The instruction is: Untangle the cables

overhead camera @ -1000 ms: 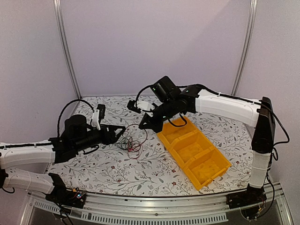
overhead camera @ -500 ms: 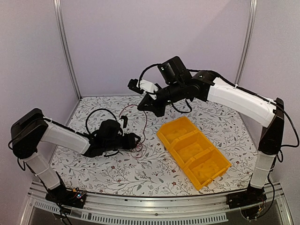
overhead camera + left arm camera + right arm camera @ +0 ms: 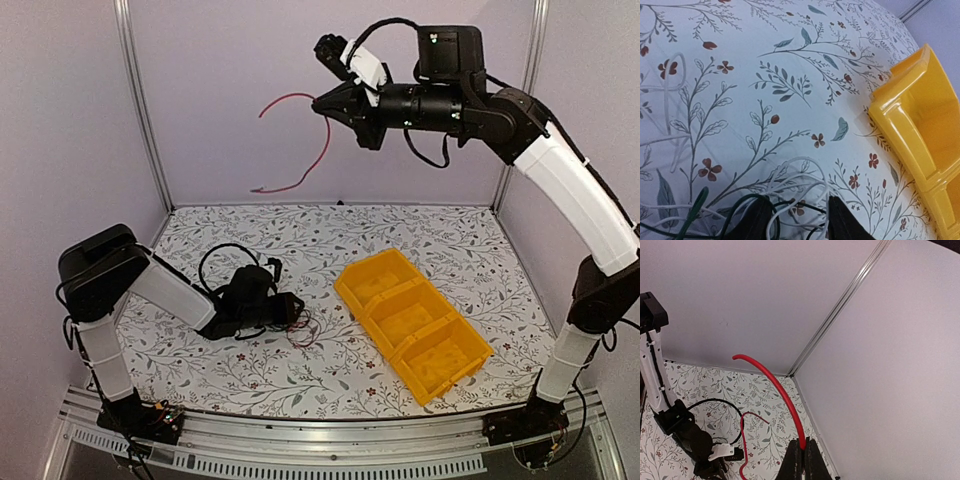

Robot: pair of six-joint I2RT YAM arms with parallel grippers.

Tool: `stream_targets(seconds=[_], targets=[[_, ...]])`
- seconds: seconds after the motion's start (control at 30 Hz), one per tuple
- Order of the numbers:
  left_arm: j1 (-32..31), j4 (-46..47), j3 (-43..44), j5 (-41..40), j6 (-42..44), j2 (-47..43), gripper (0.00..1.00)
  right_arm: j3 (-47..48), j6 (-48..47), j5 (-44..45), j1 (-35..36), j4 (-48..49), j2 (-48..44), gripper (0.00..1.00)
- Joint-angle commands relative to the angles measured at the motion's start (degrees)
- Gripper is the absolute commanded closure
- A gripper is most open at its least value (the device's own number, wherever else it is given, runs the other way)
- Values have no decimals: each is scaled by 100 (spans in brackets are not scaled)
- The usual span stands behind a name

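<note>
1. The right fingers [image 3: 800, 454] are pinched tight on the thin red wire [image 3: 774, 382] and hold it high above the floral-patterned worktop [image 3: 300, 235], toward 12 o'clock. The wire arcs out of the grip and hangs loose against the back wall. It looks clear of the pile.
2. The left fingers [image 3: 293, 308] sit low on the worktop at about 7 o'clock, partly apart. Loops of thin white wire [image 3: 801, 182] and thin black wire [image 3: 790, 206] lie in the gap between them, and nothing looks pinched.
3. A yellow plastic three-compartment bin [image 3: 455, 365] lies toward 4 o'clock, near the pile but not touching it.
4. The step in hand appears to be parting the red wire from the other two. To finish it well, carry the wire to bare worktop around 1 o'clock, well apart from the pile. Lower it slowly so the dangling tail lands first and does not swing back toward 7 o'clock.
5. For the left fingers, the better grip is on a single strand. The white loop nearest the tips is the likely choice. Closing on both strands would probably drag them along as one knot.
6. A green strand [image 3: 695, 205] crosses the wrist view at 7 o'clock. I cannot tell what it belongs to, so it is best avoided.
</note>
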Motion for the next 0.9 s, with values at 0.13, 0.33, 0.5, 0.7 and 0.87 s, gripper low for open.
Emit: stream_targets(seconds=[0.13,0.33,0.5,0.7,0.87], targets=[[-75,-229,-116,208,174,-413,55,-190,-112,157,-724,291,-484,100],[-98,-1104,318,408,661,-1565,46,-1580,178,-242,-1452,898,-929,100],[-107,-1928,605,179,1139,-2461,42,-2808,316,-419,-1861,1305,-1302,100],[-71,-3048,1199,-415,1991,-3160,38,-3650,307,-449,-2132,1530,-1563,100],[83,-3886,2083,-817,2655,-3180,34,-4123,267,-417,-2209,1559,-1698,100]])
